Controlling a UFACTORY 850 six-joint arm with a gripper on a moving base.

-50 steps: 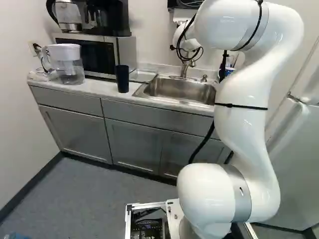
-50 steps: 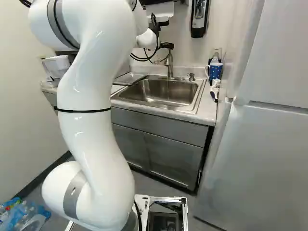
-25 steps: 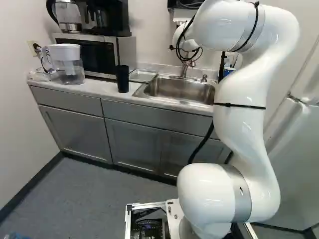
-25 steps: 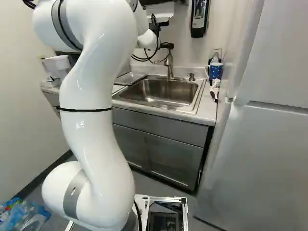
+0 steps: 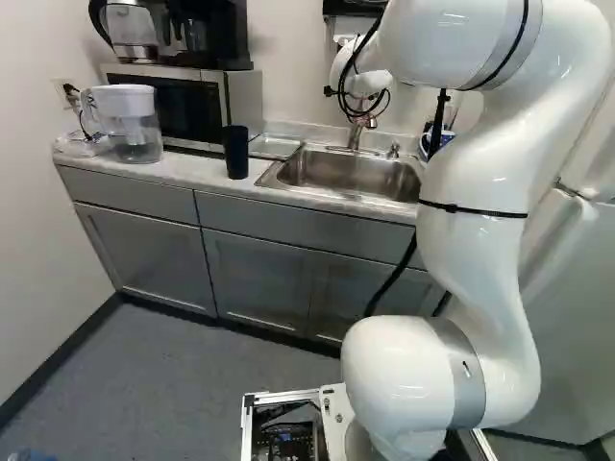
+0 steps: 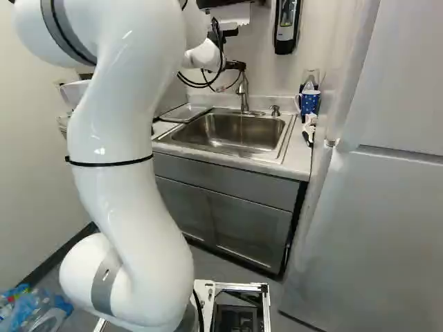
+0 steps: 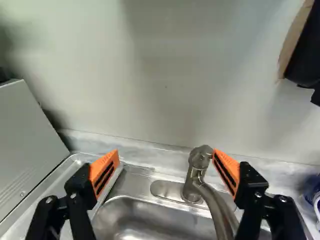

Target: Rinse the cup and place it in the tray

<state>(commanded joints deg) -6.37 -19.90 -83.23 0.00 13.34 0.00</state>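
My arm (image 5: 471, 216) has just drawn its elbow outward: it sits further right in the left base view than half a second ago, and further left in the right base view. The wrist has edged a little left in both. The base has not moved. To me this reads as a fine adjustment around the tap (image 7: 194, 172), probably to work the water, rather than a reach for a cup.

My gripper (image 7: 166, 154) holds nothing; its fingers (image 7: 104, 172) stand wide apart, with the head of the tap between them, nearer one finger. I cannot tell whether that one touches it.

The dark cup (image 5: 235, 152), which I take to be the one to rinse, stands where it did, upright on the counter (image 5: 187, 173), upper left of the left base view, between microwave (image 5: 173, 108) and sink (image 6: 239, 131). A spotted mug (image 6: 310, 102) is at the upper right of the right base view. The metal tray (image 5: 276, 146) lies beside the sink, so rinsing and placing both remain.
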